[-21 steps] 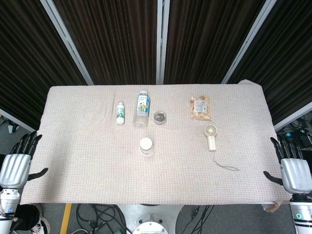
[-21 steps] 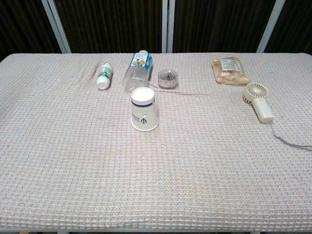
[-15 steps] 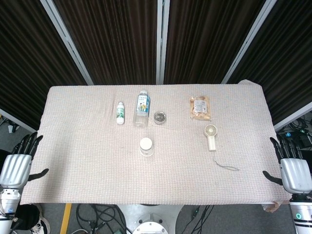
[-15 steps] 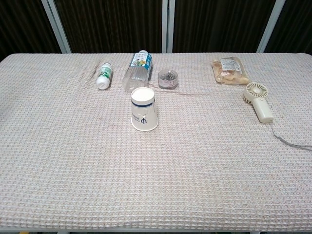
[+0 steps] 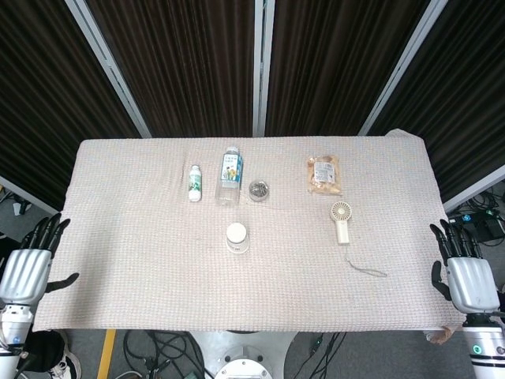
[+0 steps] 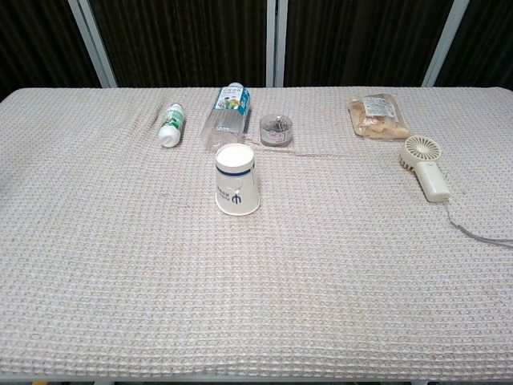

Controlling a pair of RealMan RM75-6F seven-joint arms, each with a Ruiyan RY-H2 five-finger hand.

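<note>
Left hand (image 5: 25,272): spread, empty, off the table (image 5: 142,276) edge.
Right hand (image 5: 465,278): spread, empty, nearest the fan (image 5: 342,222).
Risk: snagging the fan's cord (image 5: 364,269), dragging it.

Two bottles (image 6: 230,110), one cup (image 6: 236,180), fan (image 6: 425,166), snack bag (image 6: 375,116), perhaps one tin (image 6: 276,130).

Sitting near the middle of the tabletop (image 5: 142,260): an upturned paper cup (image 5: 237,237). Lying at its 11 o'clock, a small bottle (image 5: 195,182); at 12, a water bottle (image 5: 229,175); at 1, just beside that, a small tin (image 5: 258,189). Resting at 3 o'clock, a handheld fan (image 5: 342,222), with a snack bag (image 5: 324,174) lying behind it.
</note>
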